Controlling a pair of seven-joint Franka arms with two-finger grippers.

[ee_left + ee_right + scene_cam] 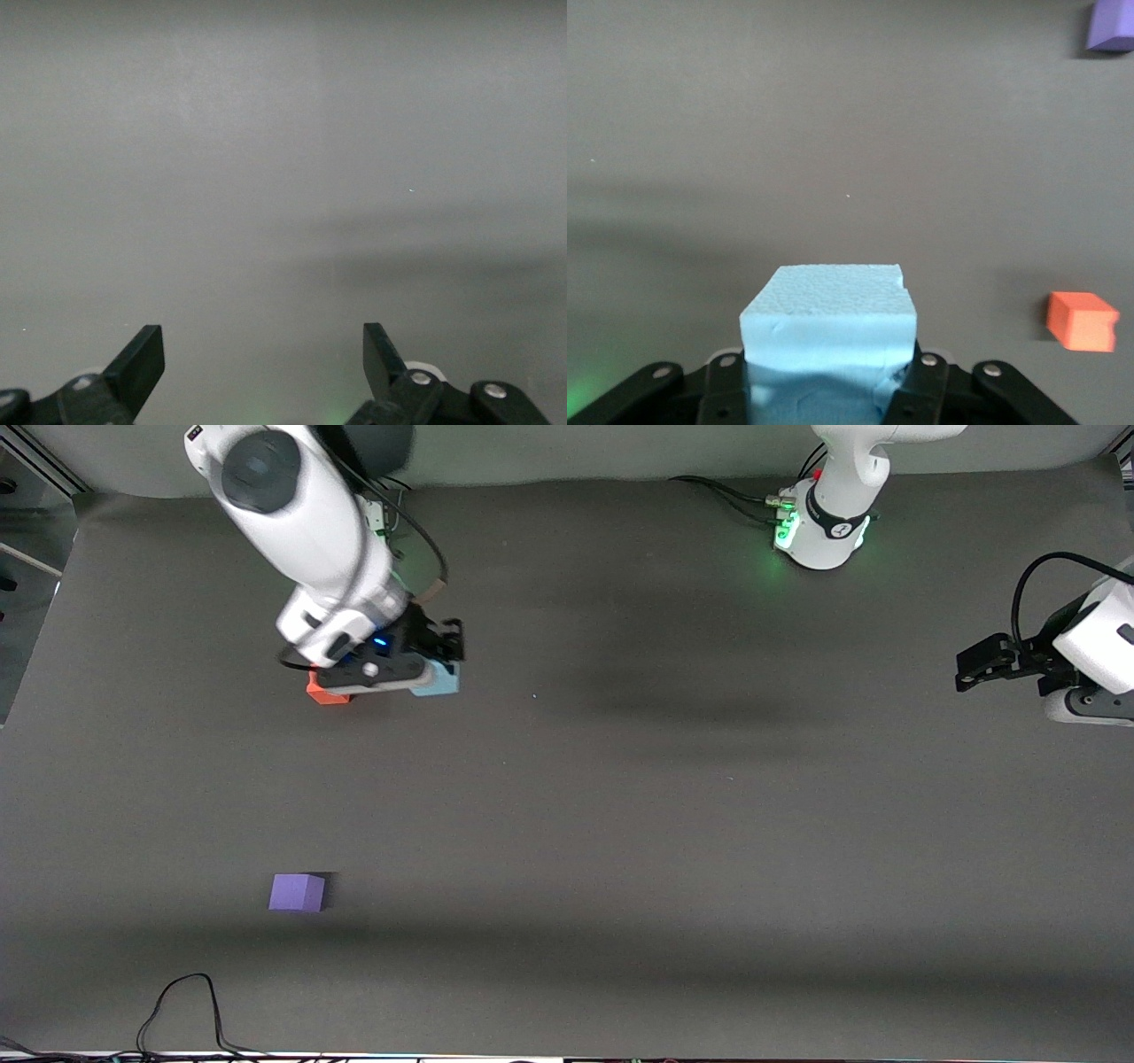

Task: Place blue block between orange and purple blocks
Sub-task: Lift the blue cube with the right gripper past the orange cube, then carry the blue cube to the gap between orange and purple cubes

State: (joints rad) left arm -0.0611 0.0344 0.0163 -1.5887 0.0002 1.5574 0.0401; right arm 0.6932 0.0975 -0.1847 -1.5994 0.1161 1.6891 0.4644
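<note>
The small sky-blue foam cube (826,332) was clenched in the right gripper's (828,390) jaws above the table (673,797), beside the orange-red foam cube (326,692); the violet foam cube (297,892) lay well nearer the front camera; a careless descent could have nudged the orange cube; the left gripper (264,359) waited, jaws released.

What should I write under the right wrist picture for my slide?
Right hand shut on the light blue foam cube, above the grey table, with the orange-red foam cube and violet foam cube apart.
</note>
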